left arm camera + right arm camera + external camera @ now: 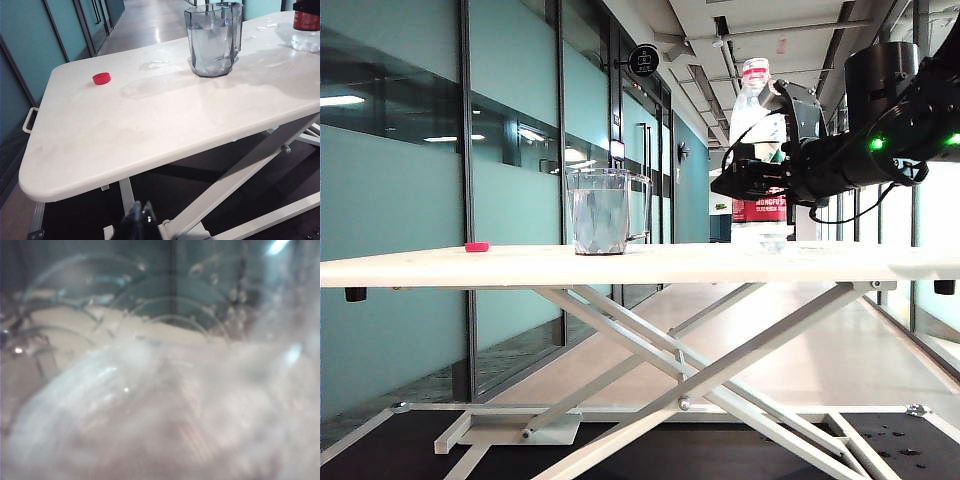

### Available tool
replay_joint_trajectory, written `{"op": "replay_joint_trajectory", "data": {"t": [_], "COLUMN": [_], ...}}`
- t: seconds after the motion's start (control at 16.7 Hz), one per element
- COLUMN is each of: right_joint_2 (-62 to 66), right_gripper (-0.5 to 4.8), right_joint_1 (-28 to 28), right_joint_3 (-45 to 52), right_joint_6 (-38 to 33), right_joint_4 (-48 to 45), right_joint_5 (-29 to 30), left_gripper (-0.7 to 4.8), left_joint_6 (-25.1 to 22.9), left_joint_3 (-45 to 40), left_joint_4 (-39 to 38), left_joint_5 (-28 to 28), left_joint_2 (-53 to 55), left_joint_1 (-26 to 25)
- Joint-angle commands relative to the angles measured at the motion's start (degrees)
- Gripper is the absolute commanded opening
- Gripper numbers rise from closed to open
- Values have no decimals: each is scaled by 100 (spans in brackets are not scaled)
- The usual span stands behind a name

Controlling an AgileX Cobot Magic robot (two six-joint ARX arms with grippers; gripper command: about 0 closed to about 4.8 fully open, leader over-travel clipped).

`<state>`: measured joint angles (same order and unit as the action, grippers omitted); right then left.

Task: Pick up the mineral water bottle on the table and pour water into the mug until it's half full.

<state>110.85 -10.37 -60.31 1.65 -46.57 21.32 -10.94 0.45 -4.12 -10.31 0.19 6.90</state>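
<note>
The mineral water bottle [757,150] was seen standing upright on the tabletop [620,264] toward its right end, with the right gripper [745,180] level at its label. The fingers appeared spread about the bottle rather than clamped on it, though the exterior view did not show clearly whether contact remained; the right wrist view was filled by blurred clear plastic. The left gripper [140,220] was held low beside the tabletop's left edge, well apart from everything, its fingers closed and empty.

The mug [605,211], standing near the middle, already held water [212,47] to well over half its height, so the pouring was judged done.

Risk: if the arm were withdrawn sideways, a finger could catch the tall, light bottle and tip it; wet patches on the tabletop could let it slide.

Count: one bottle, one mug, one loose red cap [101,78], two grippers.
</note>
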Motion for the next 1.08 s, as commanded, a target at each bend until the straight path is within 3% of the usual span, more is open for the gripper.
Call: {"op": "replay_joint_trajectory", "data": {"t": [0.06, 0.3, 0.54, 0.78, 0.96, 1.02, 1.08], "right_joint_2": [-313, -761, -1495, -3270, -4476, -5233, -5720], "right_gripper": [479, 479, 479, 479, 479, 352, 149], "right_joint_1": [42, 140, 142, 140, 138, 125, 116], "right_joint_3": [20, 37, 566, 2114, 2914, 3318, 3550], "right_joint_6": [105, 197, 350, 313, -103, -188, -186], "right_joint_4": [468, 1268, 1462, 1641, 1829, 2164, 2389], "right_joint_5": [66, 195, 103, -278, -586, -708, -837], "left_gripper": [-5, -5, -5, -5, -5, -5, -5], "left_joint_6": [-22, -22, -22, -20, -9, 26, 22], "left_joint_3": [13, 13, 13, 13, 11, 11, 11], "left_joint_4": [22, 9, 9, 13, 37, 50, 63], "left_joint_5": [-7, -9, -20, -22, -22, -22, 28], "left_joint_2": [2, 2, 2, 2, 2, 2, 2], "left_joint_1": [7, 4, 7, 4, 4, 4, 0]}}
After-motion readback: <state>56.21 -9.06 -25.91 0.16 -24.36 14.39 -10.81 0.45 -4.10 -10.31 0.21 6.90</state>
